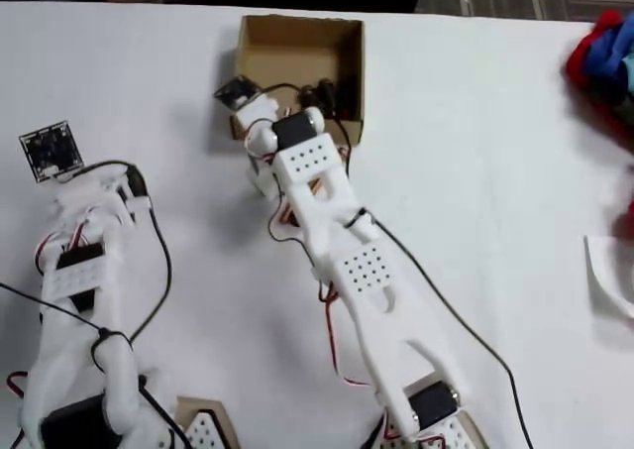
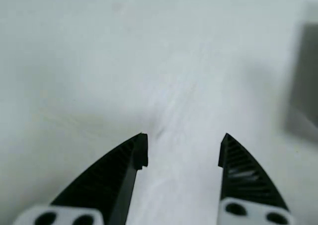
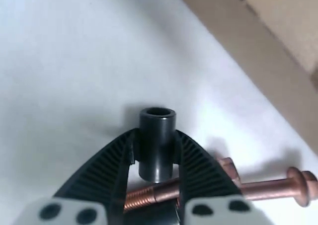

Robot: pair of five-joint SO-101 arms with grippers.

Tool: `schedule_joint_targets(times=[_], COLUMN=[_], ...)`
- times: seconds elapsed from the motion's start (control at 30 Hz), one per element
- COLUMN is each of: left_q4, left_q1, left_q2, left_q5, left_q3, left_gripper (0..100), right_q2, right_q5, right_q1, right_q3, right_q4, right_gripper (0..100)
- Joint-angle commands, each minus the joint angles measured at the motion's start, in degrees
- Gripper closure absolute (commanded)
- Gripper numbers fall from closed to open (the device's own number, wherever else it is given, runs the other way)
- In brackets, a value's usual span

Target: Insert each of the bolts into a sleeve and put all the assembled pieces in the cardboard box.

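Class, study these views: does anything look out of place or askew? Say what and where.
One thing: a copper bolt lies loose on the table, crosswise under the right gripper, which is shut on the black sleeve.

From above, my right arm (image 1: 327, 201) covers the near wall of the cardboard box (image 1: 297, 38) and the table (image 1: 495, 122) just in front of it. Beside the box's wall, the flanks of the sleeve (image 3: 157, 150) and part of the shaft of the bolt (image 3: 268, 187) are hidden behind the fingers (image 3: 201, 170) of my right gripper (image 3: 156, 134). The box itself runs off the frame. On my left wrist camera a dark blur (image 2: 304, 81), cut at the edge, is perhaps that box.
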Motion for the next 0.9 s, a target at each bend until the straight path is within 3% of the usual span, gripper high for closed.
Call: schedule_joint_targets(times=[0.0,0.33,0.53,0.63,0.87], left_q4=[-0.6,-0.4,3.3,3.6,3.6], left_q1=[0.3,0.8,6.8,10.3,11.3], left_q2=[-1.8,-1.8,-1.8,-1.8,-1.8], left_q5=[0.4,0.4,-2.4,-7.5,-7.9], left_q3=[-2.3,-2.3,-2.8,-2.8,-2.7], left_gripper=[75,75,75,75,75], right_q2=[-5.1,-28.3,-36.7,-42.2,-60.5], right_q5=[0.1,-1.8,-5.0,-5.1,-5.4], right_q1=[2.4,3.6,5.3,5.4,5.7], right_q3=[-2.0,-1.4,0.5,6.9,30.0], right_q4=[2.1,2.2,2.4,2.4,2.2], right_gripper=[97.8,97.8,97.8,97.8,97.8])
